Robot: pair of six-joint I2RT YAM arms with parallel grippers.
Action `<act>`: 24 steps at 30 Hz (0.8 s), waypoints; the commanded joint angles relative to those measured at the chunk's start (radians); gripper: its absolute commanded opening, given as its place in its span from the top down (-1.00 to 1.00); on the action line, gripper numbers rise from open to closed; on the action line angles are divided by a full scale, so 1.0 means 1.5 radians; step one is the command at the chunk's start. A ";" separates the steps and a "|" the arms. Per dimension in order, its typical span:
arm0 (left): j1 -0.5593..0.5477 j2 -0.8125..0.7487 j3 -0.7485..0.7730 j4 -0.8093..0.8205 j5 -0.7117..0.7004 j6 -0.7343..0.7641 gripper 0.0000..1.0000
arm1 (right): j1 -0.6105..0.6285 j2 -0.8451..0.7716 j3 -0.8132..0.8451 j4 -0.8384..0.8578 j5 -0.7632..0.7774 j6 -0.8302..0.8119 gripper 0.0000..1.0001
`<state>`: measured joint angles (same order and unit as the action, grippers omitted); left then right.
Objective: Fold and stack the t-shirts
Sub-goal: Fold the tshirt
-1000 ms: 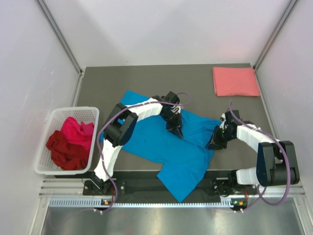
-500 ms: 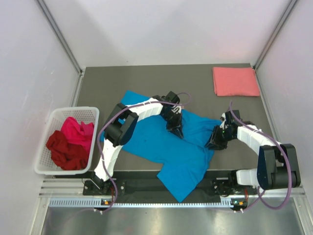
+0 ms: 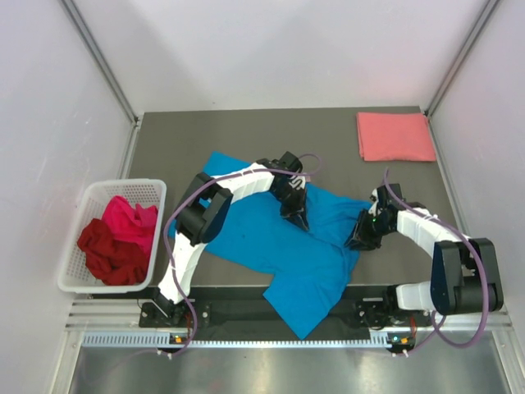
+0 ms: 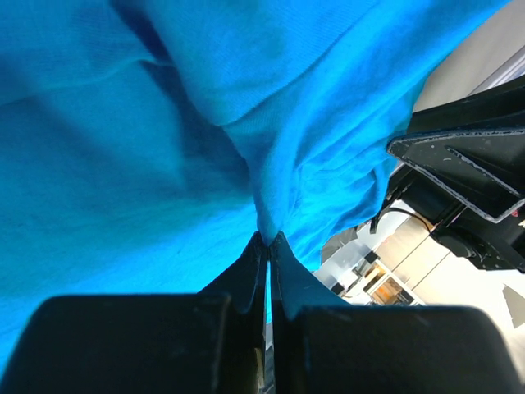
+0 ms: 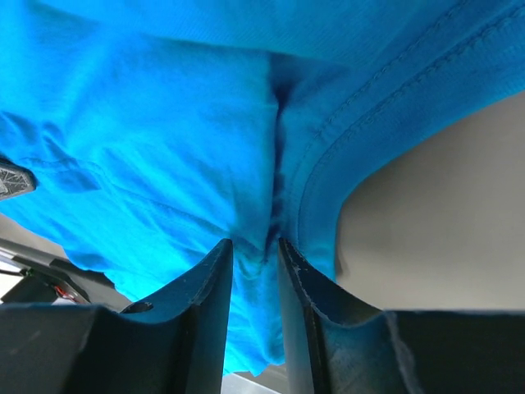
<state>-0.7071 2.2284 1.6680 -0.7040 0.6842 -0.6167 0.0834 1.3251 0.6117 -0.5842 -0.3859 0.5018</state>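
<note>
Left gripper (image 4: pixel 267 243) has its jaws pressed together on a pinched ridge of the blue t-shirt (image 3: pixel 279 246), near the middle of the cloth. To its right, the right gripper (image 3: pixel 359 239) stands at the shirt's right edge, its jaws narrowly apart with a bunched fold of hem between them, not yet gripped. The shirt lies spread but rumpled across the near half of the table (image 3: pixel 213 135), one part hanging over the near edge. The step in hand looks like straightening or beginning the fold of this shirt; the next move probably calls for both arms to lift and draw the cloth together, keeping it taut, so the overhanging part comes back onto the table. On the left end of the table, a white basket (image 3: pixel 123 184) holds the magenta t-shirt (image 3: pixel 130 220) and the dark red t-shirt (image 3: pixel 107 250), both unfolded. At the far right corner the salmon pink t-shirt (image 3: pixel 395 136) lies folded flat, well apart from the arms. The table is dark grey and matte, closed in by plain white walls (image 3: pixel 279 49).
</note>
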 commanded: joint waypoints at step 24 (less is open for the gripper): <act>0.002 -0.009 0.012 -0.015 0.002 0.011 1.00 | 0.014 -0.062 0.069 -0.097 -0.031 -0.006 1.00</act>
<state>-0.7071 2.2353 1.6688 -0.7094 0.6872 -0.6167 0.0902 1.2758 0.6720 -0.6655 -0.4065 0.4988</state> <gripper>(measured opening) 0.018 0.008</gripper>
